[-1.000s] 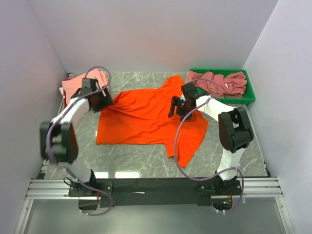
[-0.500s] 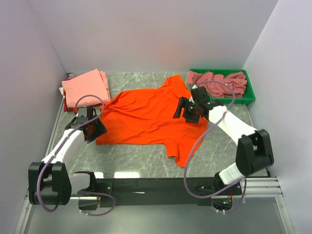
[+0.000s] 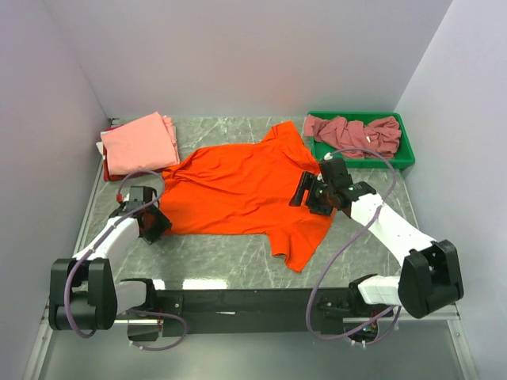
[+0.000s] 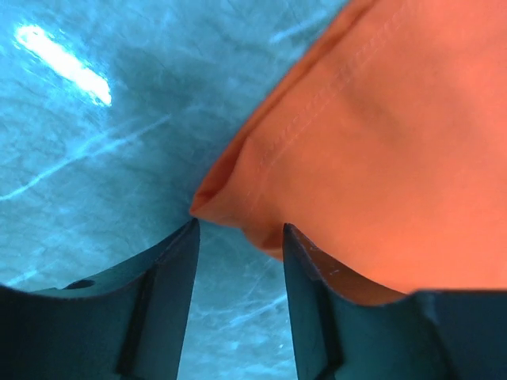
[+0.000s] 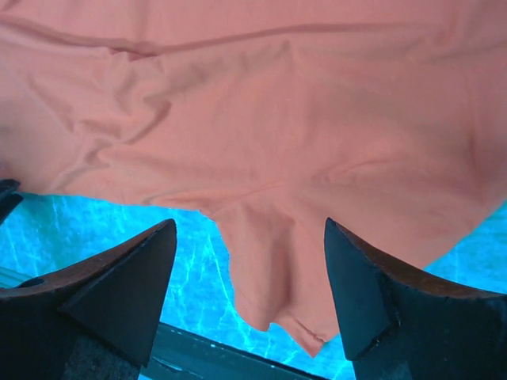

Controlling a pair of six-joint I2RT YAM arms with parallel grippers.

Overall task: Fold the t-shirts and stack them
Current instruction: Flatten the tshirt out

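A bright orange t-shirt (image 3: 238, 190) lies spread flat on the marble table. Its bottom-left corner (image 4: 238, 198) sits just ahead of my left gripper (image 3: 156, 224), whose jaws stand open and empty close to that corner. My right gripper (image 3: 305, 194) is open and empty, hovering over the shirt's right side above the lower right sleeve (image 5: 277, 277). A folded salmon-pink t-shirt (image 3: 139, 141) lies at the back left. A crumpled dusty rose t-shirt lies in the bin.
A green plastic bin (image 3: 405, 158) stands at the back right. White walls close in the table on three sides. The black rail of the arm bases (image 3: 238, 305) runs along the near edge. Bare marble (image 3: 214, 257) shows in front of the shirt.
My left gripper has moved from the shirt's upper left, near the pink stack, down to its bottom-left corner. My right gripper has moved right and nearer over the shirt's right side.
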